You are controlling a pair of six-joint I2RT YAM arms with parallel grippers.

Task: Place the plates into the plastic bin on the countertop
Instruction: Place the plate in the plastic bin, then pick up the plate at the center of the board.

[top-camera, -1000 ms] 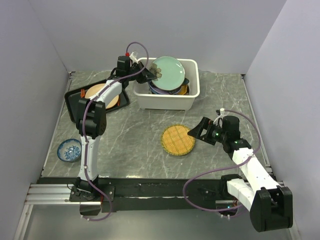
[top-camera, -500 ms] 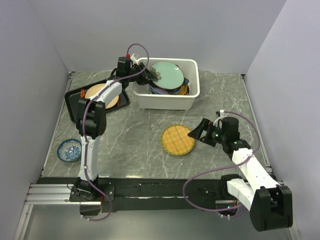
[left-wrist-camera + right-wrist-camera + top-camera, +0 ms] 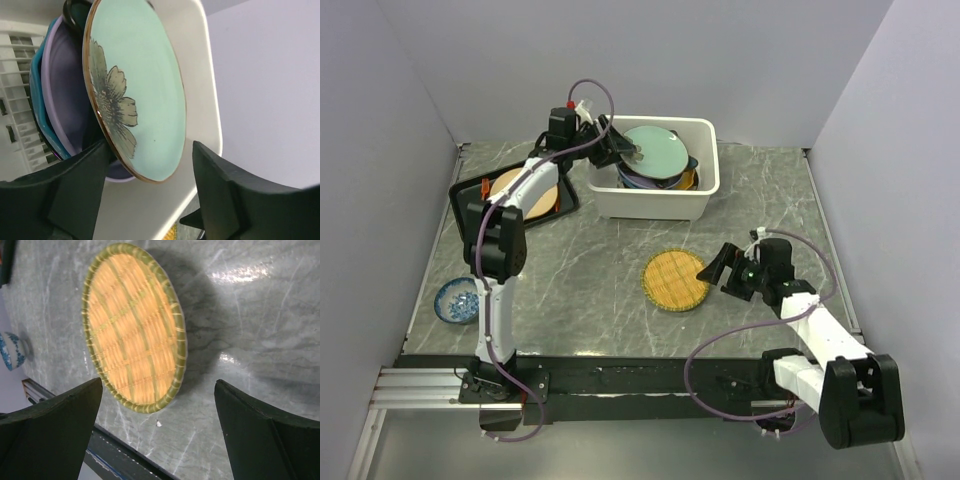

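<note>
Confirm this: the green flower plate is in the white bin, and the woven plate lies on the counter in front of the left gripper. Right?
Not quite. The woven plate lies in front of the right gripper, as the right wrist view shows. The rest holds.

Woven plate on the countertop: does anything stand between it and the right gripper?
Nothing visible does. The right gripper, jaws open, is at the edge of the woven plate, with only countertop between them.
</note>
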